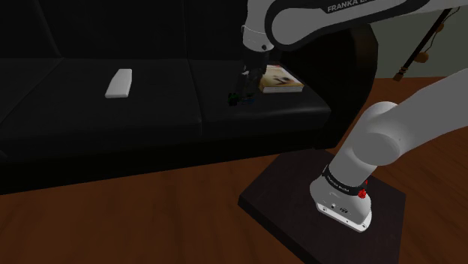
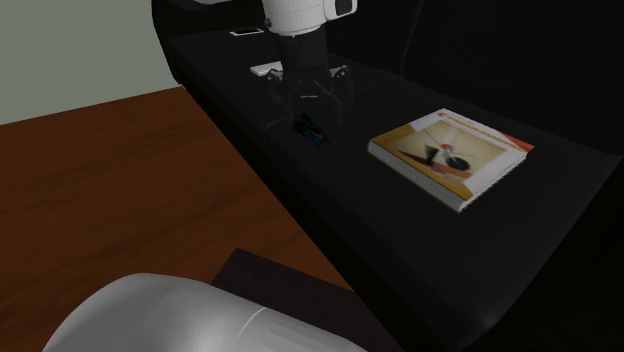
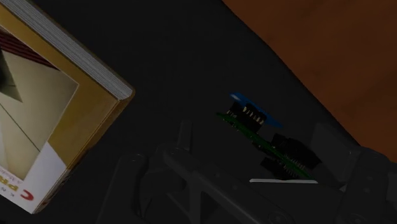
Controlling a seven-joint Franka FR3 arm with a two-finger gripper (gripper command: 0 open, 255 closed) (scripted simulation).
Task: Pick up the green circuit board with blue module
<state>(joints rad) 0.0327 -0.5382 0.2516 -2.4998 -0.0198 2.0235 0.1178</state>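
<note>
One board [image 3: 257, 135] lay on the black sofa [image 1: 150, 112] near the seat's front edge, close to one book [image 2: 452, 155]. The one gripper [image 2: 316, 100] hung just above, fingers spread wide, the board between them. One white slab [image 1: 118, 83] lay well apart.

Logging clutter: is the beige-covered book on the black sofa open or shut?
Shut: the beige-and-white illustrated book lies flat, cover up, its page block closed along the visible edges.

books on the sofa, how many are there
1. The book lies flat on the black sofa seat, apart from the green circuit board. The arm may hide part of the seat.
</note>
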